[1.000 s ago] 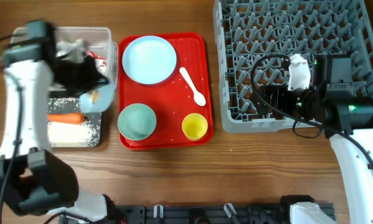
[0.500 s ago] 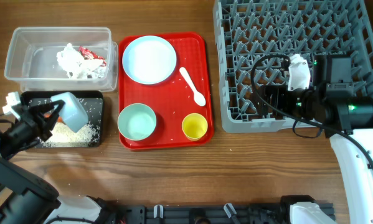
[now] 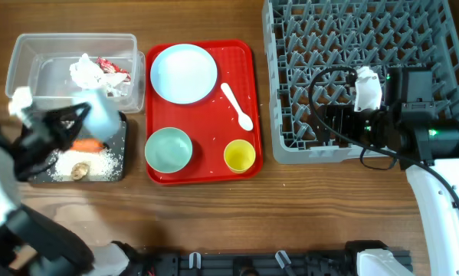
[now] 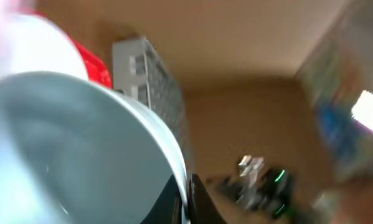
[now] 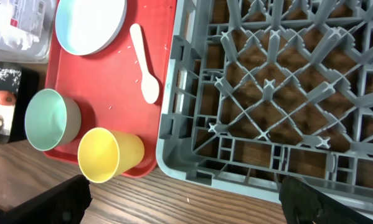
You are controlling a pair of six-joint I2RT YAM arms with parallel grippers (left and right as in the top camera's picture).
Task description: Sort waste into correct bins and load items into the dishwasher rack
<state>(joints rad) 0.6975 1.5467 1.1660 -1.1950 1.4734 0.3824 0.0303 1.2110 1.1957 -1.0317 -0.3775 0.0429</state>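
The left gripper (image 4: 187, 196) is clamped on the thin rim of the light blue bowl (image 3: 99, 113), one finger inside and one outside. The bowl hangs tilted over the far right corner of the shallow black rectangular tray (image 3: 116, 175), just beside the clear plastic rectangular tub (image 3: 30, 46). A pinch on a single edge is a weak hold, and the arm shows blurred from overhead, so a quick swing could twist the bowl out of the fingers and drop it onto the loose white rice (image 3: 99, 159), the orange carrot (image 3: 85, 143) and the small brown food scrap (image 3: 80, 170), scattering them over the table. The bowl could also clip the tub's wall. Any grains left inside may spill on the flat red serving tray (image 3: 240, 57) during the carry. The right gripper (image 5: 183, 186), spread wide and empty, hovers over the large square grey plastic crate, so the arms could meet.
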